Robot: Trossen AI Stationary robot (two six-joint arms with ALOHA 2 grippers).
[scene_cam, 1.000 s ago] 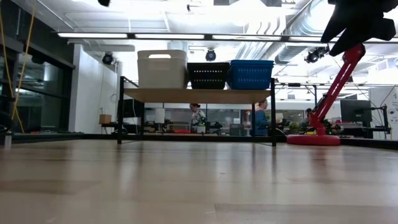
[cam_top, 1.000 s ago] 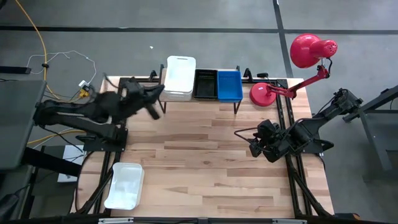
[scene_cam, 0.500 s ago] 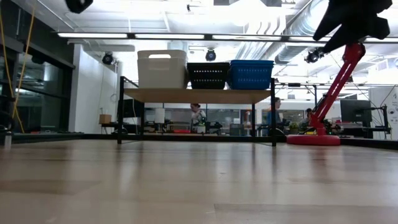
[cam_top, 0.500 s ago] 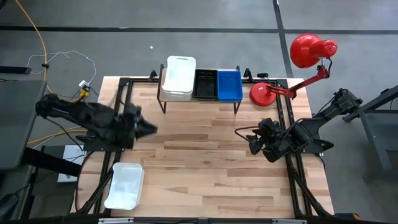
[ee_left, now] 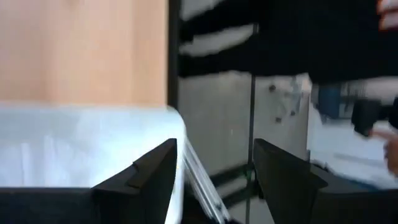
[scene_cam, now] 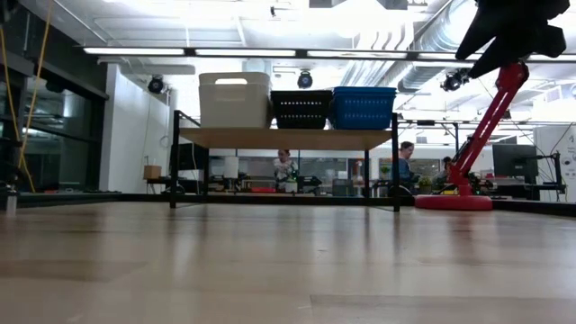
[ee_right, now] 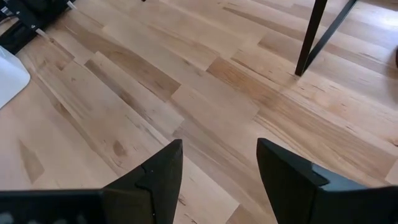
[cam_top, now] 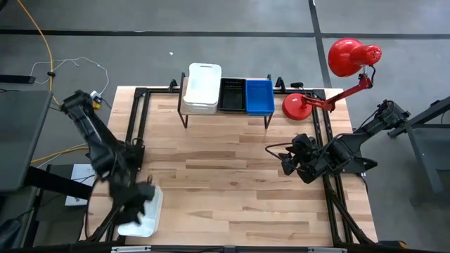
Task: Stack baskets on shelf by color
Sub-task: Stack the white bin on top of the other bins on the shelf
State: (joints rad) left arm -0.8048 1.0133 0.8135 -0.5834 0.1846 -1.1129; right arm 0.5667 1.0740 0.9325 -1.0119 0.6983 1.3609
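**Baskets on shelf, one white basket loose at the table corner**

Hidden or unclear: the left gripper (cam_top: 138, 199) is motion-blurred in the high view. In the left wrist view its fingers (ee_left: 149, 177) stand spread apart, straddling the rim of the loose white basket (ee_left: 81, 146); whether they touch it cannot be told. The bottom of the black basket (cam_top: 232, 95) is not resolvable. No readable writing or labels in any view.

Surface and room: light wooden plank table (cam_top: 232, 176) edged by a dark metal frame. A red desk lamp (cam_top: 337, 70) stands on its far right corner. A yellow cable (cam_top: 42, 42) trails over the grey floor beyond the left side. The low view shows an open workshop with ceiling strip lights and two people (scene_cam: 403, 166) far behind the shelf.

Task items: the shelf (cam_top: 225, 111) stands at the far edge of the table, carrying, left to right, a white basket (cam_top: 203, 88), the black basket and a blue basket (cam_top: 259, 96), side by side. The loose white basket lies at the near left corner, under the left gripper.

Right gripper (cam_top: 290, 163): parked over the right edge of the table, fingers (ee_right: 158, 171) parted, holding nothing.
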